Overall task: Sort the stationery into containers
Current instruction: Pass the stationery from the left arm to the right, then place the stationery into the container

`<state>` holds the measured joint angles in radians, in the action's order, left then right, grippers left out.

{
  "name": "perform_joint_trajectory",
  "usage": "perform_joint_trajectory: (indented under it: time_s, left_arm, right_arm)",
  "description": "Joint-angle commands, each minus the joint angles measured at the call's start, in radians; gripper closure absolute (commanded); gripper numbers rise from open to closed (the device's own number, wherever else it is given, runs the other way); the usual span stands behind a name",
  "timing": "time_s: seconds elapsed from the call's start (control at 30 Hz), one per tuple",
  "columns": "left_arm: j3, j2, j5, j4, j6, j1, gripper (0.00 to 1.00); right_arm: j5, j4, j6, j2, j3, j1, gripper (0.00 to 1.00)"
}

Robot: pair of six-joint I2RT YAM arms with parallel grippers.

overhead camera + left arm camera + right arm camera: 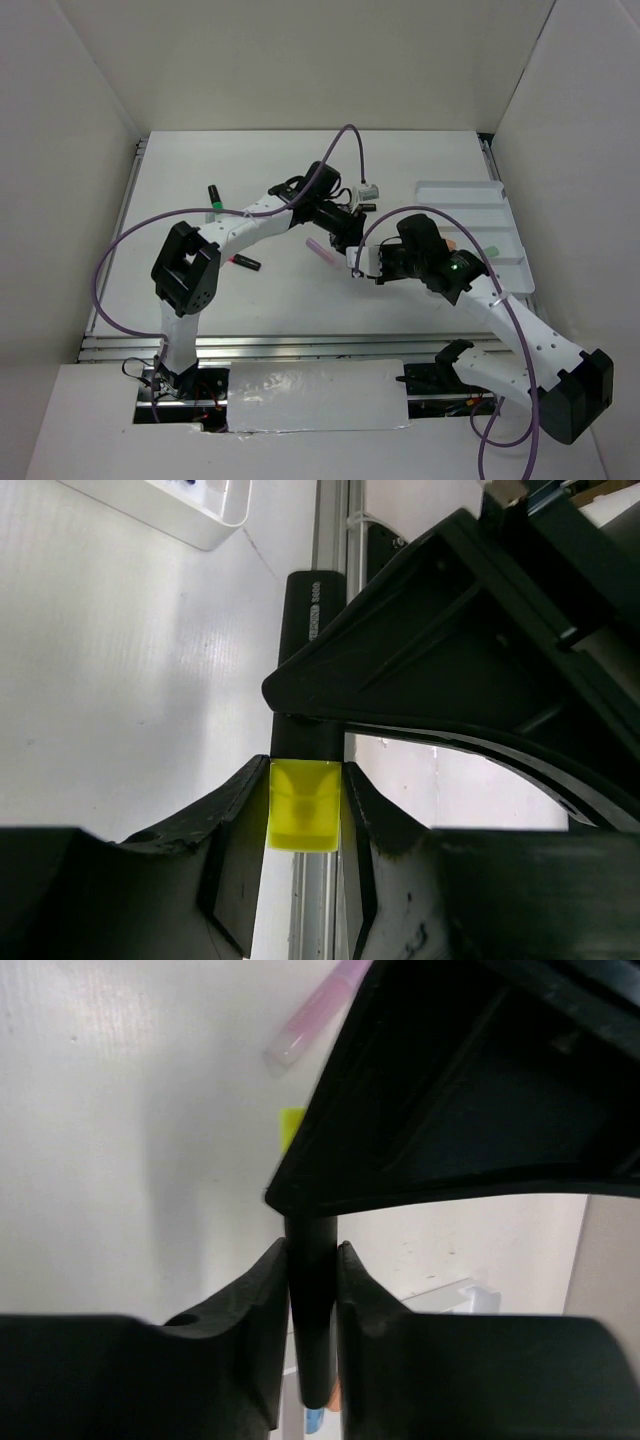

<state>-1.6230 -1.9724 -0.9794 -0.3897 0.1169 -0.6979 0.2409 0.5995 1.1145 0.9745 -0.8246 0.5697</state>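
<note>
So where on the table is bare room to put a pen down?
Bare: the far strip between the back wall and the left arm, and the near strip between the pink marker and the table's front edge. The middle is crowded, where the left hand and right hand meet on a yellow-capped highlighter beside the tray.

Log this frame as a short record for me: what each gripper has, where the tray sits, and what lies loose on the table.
left gripper: shut on the yellow cap of a black highlighter
right gripper: shut on the same highlighter's barrel
stage: both arms grip one highlighter, which looks like a handover
tray: far right of the table, partly hidden by the right arm
loose on table: pink marker, green-capped highlighter, dark marker
</note>
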Motion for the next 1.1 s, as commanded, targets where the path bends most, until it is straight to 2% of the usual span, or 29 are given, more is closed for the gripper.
perform_joint_trajectory:
  time_s: [0.0,0.07,0.1,0.13,0.17,0.2,0.3,0.33,0.4,0.57,0.77,1.07]
  left_arm:
    - [-0.028,0.027,-0.074,0.041,0.029,-0.003,0.94]
    - [-0.018,0.035,-0.077,0.051,0.036,-0.002,0.76]
    - [-0.009,0.037,-0.076,0.063,0.040,0.001,0.58]
    - [-0.002,0.043,-0.068,0.066,0.047,0.009,0.47]
    - [-0.001,0.047,-0.055,0.069,0.047,0.014,0.31]
    - [0.008,0.049,-0.012,0.069,0.046,0.021,0.01]
    - [0.028,0.064,0.053,0.075,0.046,0.073,0.01]
    - [0.035,0.072,0.064,0.078,0.055,0.090,0.01]
    - [0.049,0.076,0.076,0.078,0.049,0.138,0.01]
    - [0.043,0.073,0.062,0.018,0.007,0.201,0.01]
    - [0.083,0.109,0.084,0.046,-0.006,0.219,0.01]
    - [0.106,0.125,0.079,0.066,0.015,0.281,0.01]
  right_arm:
    - [-0.017,-0.044,0.022,0.003,-0.019,0.007,0.79]
    - [-0.025,-0.049,0.027,0.000,-0.019,0.001,0.87]
    - [-0.023,-0.044,0.028,-0.005,-0.019,-0.008,0.94]
    - [-0.019,-0.040,0.036,-0.013,-0.019,-0.030,0.98]
    - [-0.017,-0.040,0.044,-0.017,-0.021,-0.043,0.98]
    - [-0.015,-0.032,0.054,-0.022,-0.022,-0.062,1.00]
    - [0.000,0.003,0.137,-0.033,-0.037,-0.189,1.00]
    - [0.009,0.016,0.200,-0.024,-0.045,-0.282,1.00]
    - [0.024,0.062,0.267,0.004,-0.086,-0.382,1.00]
    - [0.006,0.147,0.461,0.179,-0.232,-0.670,1.00]
    - [-0.066,0.138,0.535,0.384,-0.370,-0.758,1.00]
    - [-0.150,0.221,0.527,0.648,-0.599,-0.708,0.99]
